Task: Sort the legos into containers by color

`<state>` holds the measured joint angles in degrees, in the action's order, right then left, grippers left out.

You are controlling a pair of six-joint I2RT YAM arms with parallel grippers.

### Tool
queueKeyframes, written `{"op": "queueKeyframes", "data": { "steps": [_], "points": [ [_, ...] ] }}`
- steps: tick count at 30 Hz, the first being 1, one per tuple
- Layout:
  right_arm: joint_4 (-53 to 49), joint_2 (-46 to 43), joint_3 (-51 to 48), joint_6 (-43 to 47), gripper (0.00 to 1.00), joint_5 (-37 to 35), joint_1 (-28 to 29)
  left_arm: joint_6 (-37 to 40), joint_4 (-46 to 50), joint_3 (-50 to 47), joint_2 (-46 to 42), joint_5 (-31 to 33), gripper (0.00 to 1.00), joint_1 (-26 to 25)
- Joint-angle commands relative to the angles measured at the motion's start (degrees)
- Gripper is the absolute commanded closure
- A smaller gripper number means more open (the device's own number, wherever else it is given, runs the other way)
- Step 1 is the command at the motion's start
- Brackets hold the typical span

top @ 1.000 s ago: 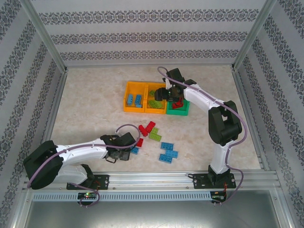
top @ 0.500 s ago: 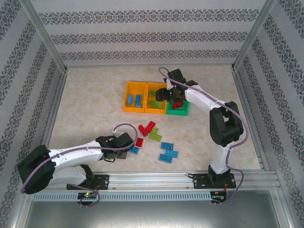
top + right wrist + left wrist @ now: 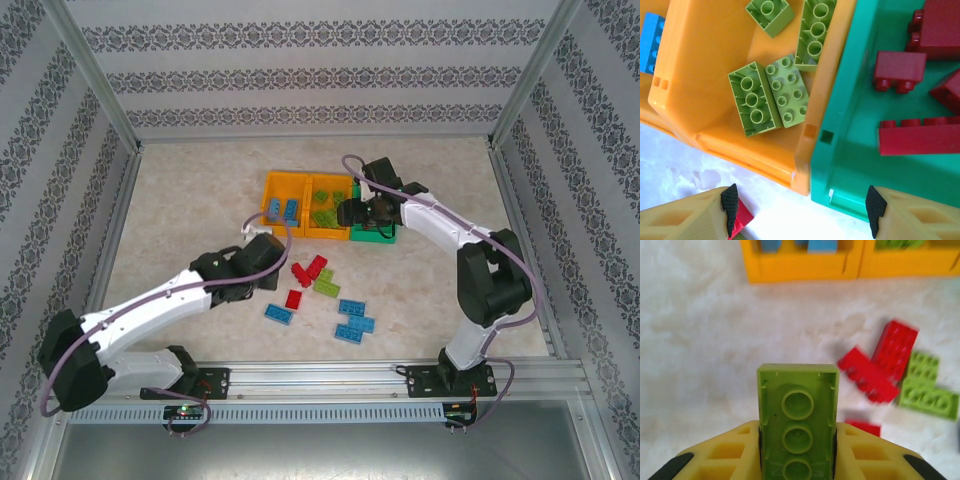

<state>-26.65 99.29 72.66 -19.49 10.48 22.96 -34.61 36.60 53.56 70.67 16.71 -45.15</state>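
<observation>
My left gripper [image 3: 797, 452] is shut on a lime green lego [image 3: 797, 410], which stands underside up between the yellow fingers. In the top view that left gripper [image 3: 264, 249] hovers just in front of the left orange container [image 3: 268, 207], which holds blue legos. My right gripper [image 3: 802, 212] is open and empty, hanging over the front edges of the middle orange container [image 3: 695, 75] and the green container [image 3: 850, 130]. Lime green legos [image 3: 767, 97] lie in the orange one, red legos [image 3: 900, 70] in the green one. The right gripper [image 3: 356, 213] sits above those containers.
Loose legos lie on the table in front of the containers: red ones [image 3: 310, 270], a lime green pair [image 3: 326, 283], another red [image 3: 294, 298] and blue ones [image 3: 352, 318]. In the left wrist view the red legos [image 3: 880, 367] and green legos [image 3: 927, 387] lie to the right.
The left gripper has shut on a lime green lego and carried it from the near edge up toward the containers. The right gripper has drifted from over the middle orange container toward its front edge.
</observation>
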Motion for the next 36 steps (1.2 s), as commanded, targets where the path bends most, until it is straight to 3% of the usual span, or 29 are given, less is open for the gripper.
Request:
{"op": "queueKeyframes", "data": {
  "steps": [1,9,19,25,36],
  "points": [
    [1.55,-4.0,-3.1,0.68,0.29,-2.94,-0.63,8.79,-7.27,6.68,6.54,-3.09,0.7,2.41],
    [3.78,-10.6,-11.15,0.43,0.28,-4.53,-0.9,15.54,-13.31,27.84,28.41,-14.25,0.71,6.71],
    [3.9,-17.12,-19.37,7.8,0.27,-2.43,1.76,17.62,-7.52,51.09,48.79,-22.93,0.71,12.03],
    [2.15,-17.35,-21.09,15.61,0.26,1.02,7.31,17.14,-3.61,60.49,56.26,-23.48,0.67,13.04],
    [-2.17,-11.69,-17.54,23.13,0.24,5.24,15.09,13.08,-2.86,61.58,57.26,-23.49,0.4,13.07]
  ]
}}
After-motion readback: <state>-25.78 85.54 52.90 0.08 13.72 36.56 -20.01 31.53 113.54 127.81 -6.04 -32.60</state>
